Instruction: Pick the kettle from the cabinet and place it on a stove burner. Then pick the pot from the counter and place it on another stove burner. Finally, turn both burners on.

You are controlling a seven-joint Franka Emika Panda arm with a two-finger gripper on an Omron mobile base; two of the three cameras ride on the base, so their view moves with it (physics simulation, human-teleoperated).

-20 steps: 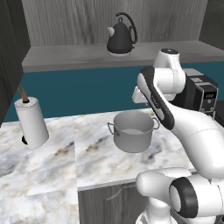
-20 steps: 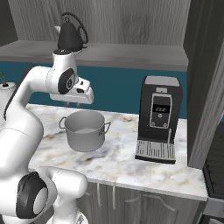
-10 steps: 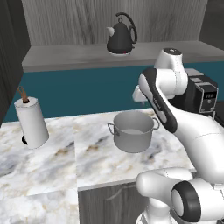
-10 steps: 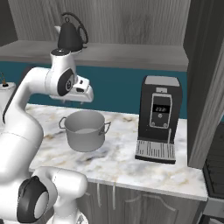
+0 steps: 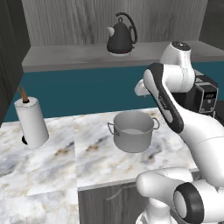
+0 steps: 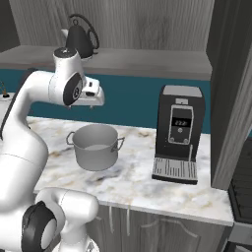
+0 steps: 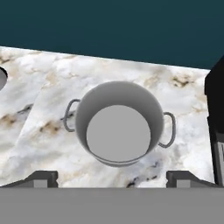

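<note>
The kettle (image 5: 120,38) waits on the cabinet shelf (image 5: 78,57), so the gripper (image 7: 111,177), fingers wide and empty above the pot (image 7: 118,123), must rise to it.

pot: wide grey matt metal stockpot (image 7: 118,129), frame centre
counter: smooth white veined marble counter (image 5: 57,162), lower left
cabinet: dark grey wood-grain cabinet (image 6: 147,24), top

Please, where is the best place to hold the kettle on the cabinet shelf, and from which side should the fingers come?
Probably the looping black handle at the top of the kettle, approached from the open front of the cabinet. The kettle stands upright, its body is rounded and conical, so open fingers would likely slip there, while the arched handle is thin and free to close around.
</note>
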